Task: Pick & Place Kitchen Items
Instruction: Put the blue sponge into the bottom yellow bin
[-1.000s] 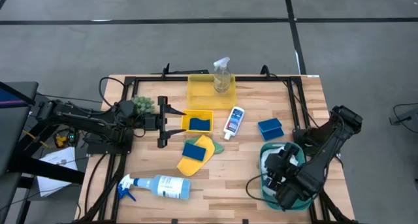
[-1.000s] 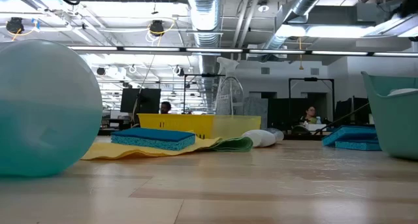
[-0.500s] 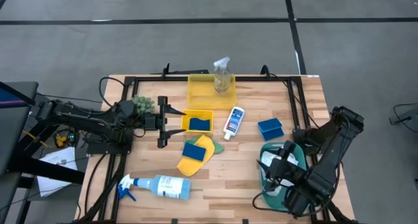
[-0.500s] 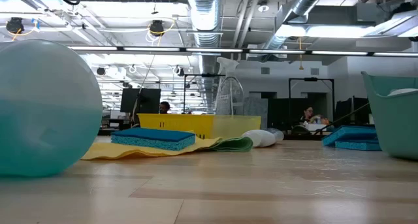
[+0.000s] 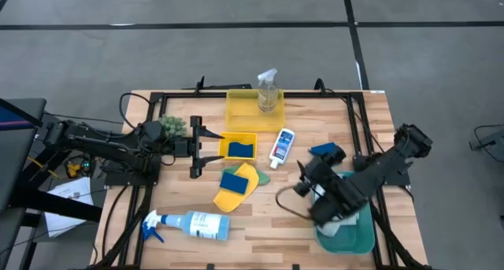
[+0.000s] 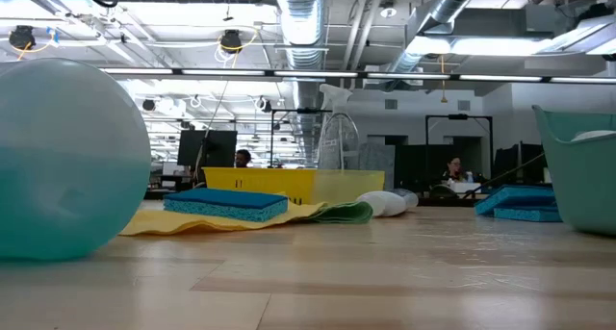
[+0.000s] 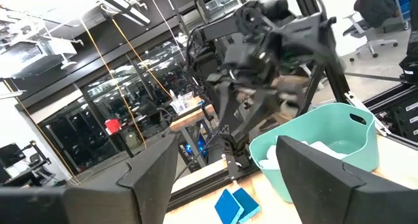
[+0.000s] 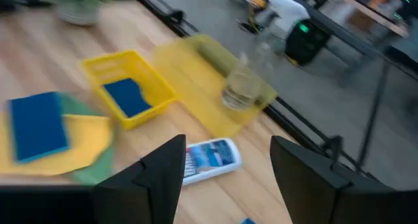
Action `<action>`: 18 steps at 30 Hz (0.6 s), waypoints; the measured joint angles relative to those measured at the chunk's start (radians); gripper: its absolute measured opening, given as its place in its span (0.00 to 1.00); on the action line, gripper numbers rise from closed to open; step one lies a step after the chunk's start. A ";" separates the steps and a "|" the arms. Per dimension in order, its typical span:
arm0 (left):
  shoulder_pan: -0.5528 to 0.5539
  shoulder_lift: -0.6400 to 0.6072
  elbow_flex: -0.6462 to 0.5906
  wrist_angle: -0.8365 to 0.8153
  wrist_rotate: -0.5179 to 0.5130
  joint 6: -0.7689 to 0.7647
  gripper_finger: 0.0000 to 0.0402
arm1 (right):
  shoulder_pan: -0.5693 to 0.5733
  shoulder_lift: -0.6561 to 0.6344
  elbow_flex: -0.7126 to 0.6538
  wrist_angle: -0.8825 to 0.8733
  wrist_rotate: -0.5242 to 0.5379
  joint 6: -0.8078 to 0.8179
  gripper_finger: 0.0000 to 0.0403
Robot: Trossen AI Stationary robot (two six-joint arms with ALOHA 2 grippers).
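My right gripper (image 5: 305,175) (image 8: 228,142) is open and empty above the table, between the teal bin (image 5: 350,232) and the small white blue-labelled bottle (image 5: 282,147) (image 8: 210,155). My left gripper (image 5: 195,146) (image 7: 227,140) is open and empty at the table's left. A blue sponge (image 5: 233,180) lies on the yellow cloth (image 5: 242,193), beside a green cloth (image 5: 263,178). Blue sponges (image 5: 324,153) lie near the bin. The clear spray bottle (image 5: 268,90) stands on a yellow tray (image 5: 240,109). The blue-white spray bottle (image 5: 193,224) lies on its side near the front. A white cloth (image 7: 320,145) lies in the bin.
A small yellow tray (image 5: 250,136) holds another blue sponge (image 5: 240,149). A small green bushy plant (image 5: 173,127) stands by my left arm. A black frame (image 5: 236,94) runs along the table's far and side edges. Bare wood (image 5: 276,219) lies at the front middle.
My right gripper has swung away from above the teal bin, toward the table's left and far edges, and now hangs over the wood between the bin and the white bottle. The bin's near part now shows uncovered.
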 joint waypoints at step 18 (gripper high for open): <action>0.000 0.000 0.000 0.000 0.000 -0.001 0.63 | -0.313 0.001 -0.214 0.148 -0.249 -0.014 0.53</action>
